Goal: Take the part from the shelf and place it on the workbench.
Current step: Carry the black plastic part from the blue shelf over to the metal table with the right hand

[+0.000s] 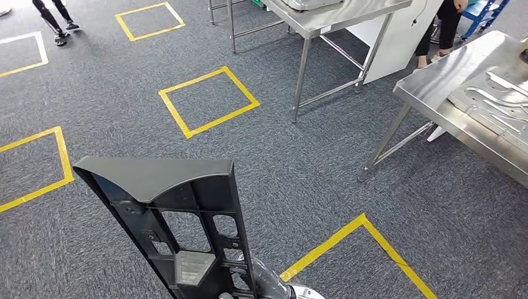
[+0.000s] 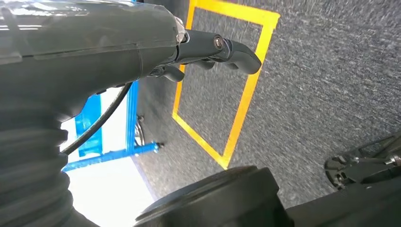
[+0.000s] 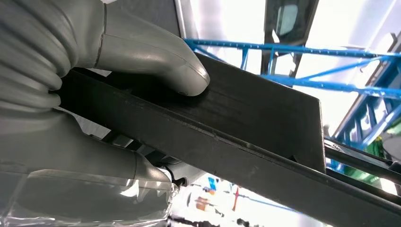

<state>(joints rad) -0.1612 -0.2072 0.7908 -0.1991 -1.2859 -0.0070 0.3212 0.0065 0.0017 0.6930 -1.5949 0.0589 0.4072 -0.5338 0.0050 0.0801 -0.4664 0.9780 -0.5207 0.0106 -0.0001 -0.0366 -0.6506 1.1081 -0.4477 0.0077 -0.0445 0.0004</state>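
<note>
- Part off the shelf and in hand: long black plastic frame with cut-out openings, held upright over the grey carpet, low in the head view.
- Right hand clamped on the part, thumb pressed flat on one face and the remaining fingers wrapped behind the opposite side; grasp near the lower end, judging by the head view.
- Left hand holding nothing, dark fingers loosely extended and apart above the carpet and a yellow tape square.
- Bench off to the right of the head view and well apart from the part; steel top bearing a pressed metal panel.
- Second steel bench further back, a person's legs beyond it.
- Pick-up judged done; carrying stage in progress.
- Left to do: close the distance to the bench, lower the part onto the bare steel, release.
- Blue shelf framing behind the part in the right wrist view.
</note>
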